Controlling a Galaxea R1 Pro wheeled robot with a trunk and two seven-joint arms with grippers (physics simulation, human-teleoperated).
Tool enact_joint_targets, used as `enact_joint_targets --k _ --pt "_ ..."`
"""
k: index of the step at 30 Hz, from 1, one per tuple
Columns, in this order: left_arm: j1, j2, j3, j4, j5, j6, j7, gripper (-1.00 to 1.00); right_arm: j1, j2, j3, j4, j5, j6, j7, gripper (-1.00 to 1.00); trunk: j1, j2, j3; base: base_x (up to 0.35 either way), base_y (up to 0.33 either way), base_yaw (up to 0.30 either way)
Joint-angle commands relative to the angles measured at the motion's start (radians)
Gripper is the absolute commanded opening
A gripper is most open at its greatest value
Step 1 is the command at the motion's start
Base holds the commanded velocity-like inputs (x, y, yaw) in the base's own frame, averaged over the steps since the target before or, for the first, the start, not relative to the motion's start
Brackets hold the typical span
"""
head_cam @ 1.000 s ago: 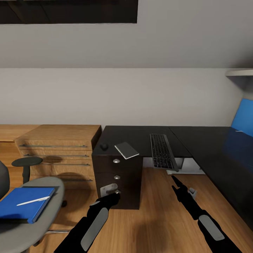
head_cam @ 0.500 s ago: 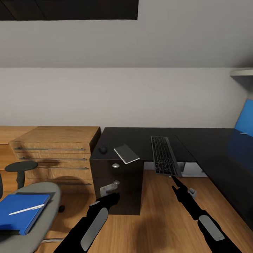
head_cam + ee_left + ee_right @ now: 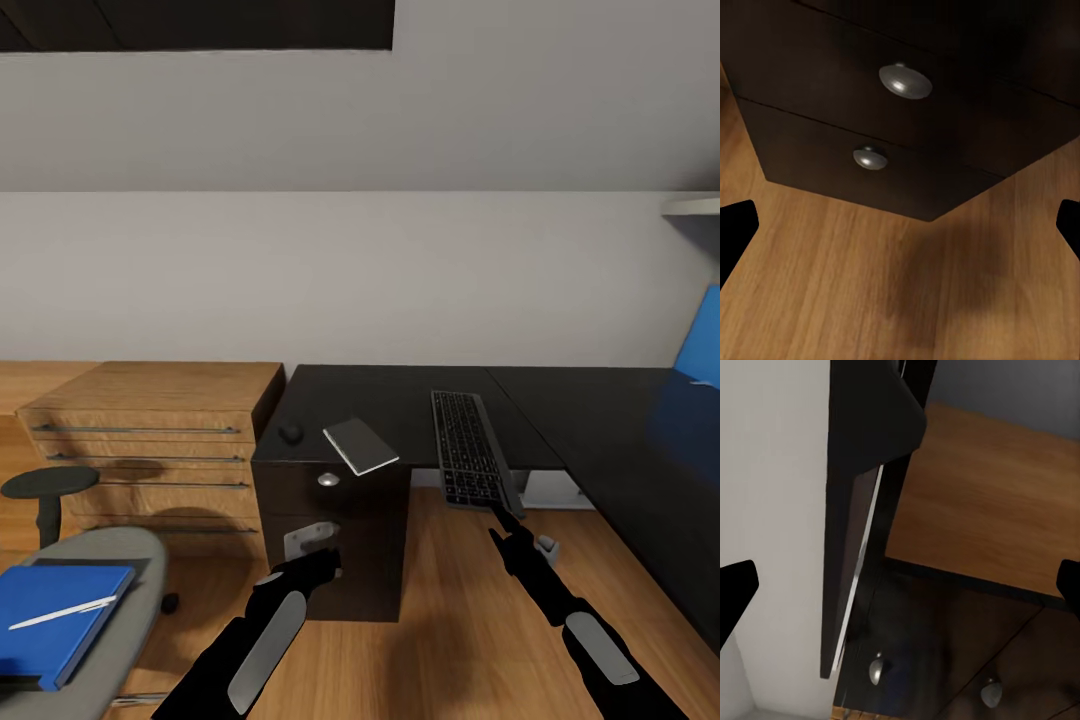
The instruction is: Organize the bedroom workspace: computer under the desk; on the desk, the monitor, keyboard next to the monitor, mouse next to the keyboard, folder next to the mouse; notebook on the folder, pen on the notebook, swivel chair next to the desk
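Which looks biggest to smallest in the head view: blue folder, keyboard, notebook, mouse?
1. Blue folder, though it is nearest the camera and partly cut off.
2. Keyboard.
3. Notebook.
4. Mouse.

A light-wood cabinet [image 3: 150,440] stands on the wood floor [image 3: 450,620].

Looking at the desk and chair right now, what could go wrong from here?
The keyboard overhangs the desk front edge, right above the right claw; a bump might tip it off. The notebook also juts past the edge. The pen lies loose on the folder, so lifting the folder could roll it off.
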State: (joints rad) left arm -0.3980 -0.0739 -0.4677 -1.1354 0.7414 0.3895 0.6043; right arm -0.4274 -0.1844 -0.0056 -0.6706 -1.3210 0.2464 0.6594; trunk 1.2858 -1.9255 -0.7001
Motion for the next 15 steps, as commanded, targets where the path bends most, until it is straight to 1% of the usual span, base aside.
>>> enact_joint_targets --k 1,5,15 --pt "-0.001 0.0 -0.002 -0.001 0.007 0.002 0.008 1.0 -0.001 0.0 -0.001 0.0 -0.011 0.01 0.002 1.0 0.0 0.0 -0.001 0.013 0.0 0.0" --pt "-0.001 0.0 -0.002 -0.001 0.006 0.002 0.008 1.0 -0.001 0.0 -0.001 0.0 -0.011 0.01 0.002 1.0 -0.015 0.028 0.012 0.006 0.0 0.0" --pt "-0.001 0.0 -0.002 -0.001 0.007 0.002 0.008 1.0 -0.001 0.0 -0.001 0.001 -0.011 0.01 0.002 1.0 -0.015 0.028 0.012 0.001 0.0 0.0"
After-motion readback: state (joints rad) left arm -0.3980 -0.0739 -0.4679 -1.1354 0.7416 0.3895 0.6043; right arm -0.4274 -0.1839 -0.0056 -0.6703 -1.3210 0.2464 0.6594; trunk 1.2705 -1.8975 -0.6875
